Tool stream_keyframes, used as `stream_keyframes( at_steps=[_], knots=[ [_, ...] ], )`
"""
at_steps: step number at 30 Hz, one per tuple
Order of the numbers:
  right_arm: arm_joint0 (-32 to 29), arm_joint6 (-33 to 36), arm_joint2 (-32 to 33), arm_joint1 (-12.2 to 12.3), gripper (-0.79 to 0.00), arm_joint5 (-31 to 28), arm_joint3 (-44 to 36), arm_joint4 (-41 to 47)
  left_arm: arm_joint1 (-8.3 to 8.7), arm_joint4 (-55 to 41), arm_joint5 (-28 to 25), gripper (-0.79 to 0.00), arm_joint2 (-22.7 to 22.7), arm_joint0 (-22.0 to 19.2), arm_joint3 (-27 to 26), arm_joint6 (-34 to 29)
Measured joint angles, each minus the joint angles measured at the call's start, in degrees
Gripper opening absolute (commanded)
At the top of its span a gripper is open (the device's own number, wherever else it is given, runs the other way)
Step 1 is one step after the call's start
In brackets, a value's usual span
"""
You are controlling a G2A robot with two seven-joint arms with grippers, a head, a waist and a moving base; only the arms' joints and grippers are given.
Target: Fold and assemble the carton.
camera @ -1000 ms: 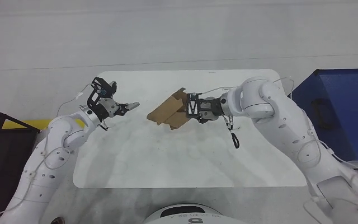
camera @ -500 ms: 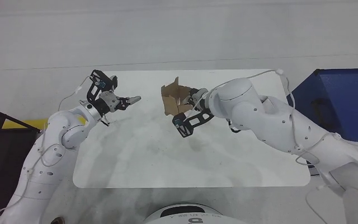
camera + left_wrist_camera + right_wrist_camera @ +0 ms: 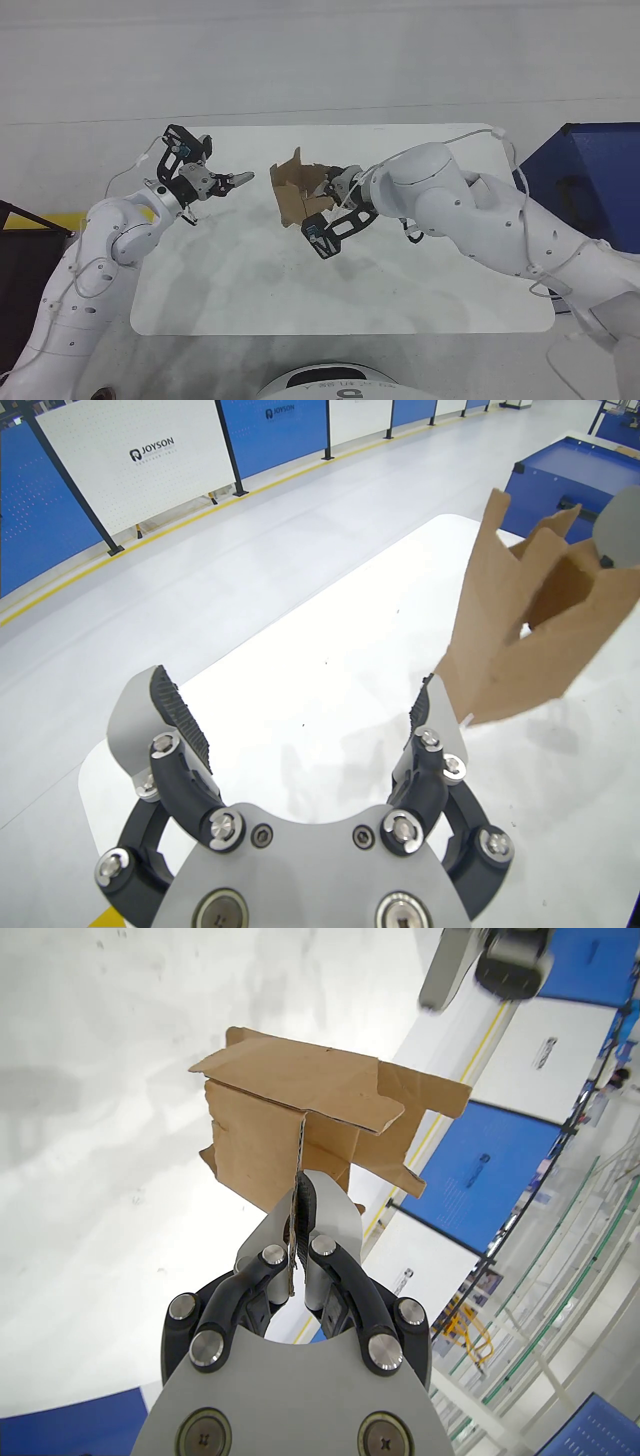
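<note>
Brown cardboard carton [image 3: 298,190], partly folded with flaps splayed, held in the air above the far middle of the white table [image 3: 300,290]; pinched by one thin panel edge between the pads of the right gripper [image 3: 299,1200], jaws closed tight on the corrugated board, plain to see from the right wrist; from the top, that grip half hidden by the wrist, the carton jutting out toward the left arm; from the left wrist, the hollow inside of the carton and its pointed flap tips facing the camera; left gripper [image 3: 295,705] spread wide, holding nothing, ribbed black pads [image 3: 175,710] bare; in the left wrist view one fingertip overlapping the carton's lower corner, contact impossible to judge there; from the top, left gripper near the carton yet apart from it, tips pointing toward it, both over the table's far half; dark blue bin [image 3: 590,170] off the table's right end, seen again behind the carton from the left wrist
</note>
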Motion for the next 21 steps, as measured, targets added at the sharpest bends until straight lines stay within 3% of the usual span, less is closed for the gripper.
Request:
stream_keyframes(
  at_steps=[6,10,21],
  knots=[
    [-1.3,-14.2,0.4,1.7,-0.785,1.1,0.9,-12.3,-1.01,-11.7,-7.4,0.0,3.0,-2.6,1.3,0.4],
    [-3.0,-19.2,1.2,2.6,-0.785,1.9,2.4,-16.7,-1.63,-19.7,-10.6,0.0,4.7,-4.9,3.8,-0.6],
    [-4.4,-29.7,2.1,3.2,-0.785,3.9,2.5,-22.9,-2.24,-22.3,-16.9,0.0,6.1,-9.1,7.2,-4.3]
  ],
)
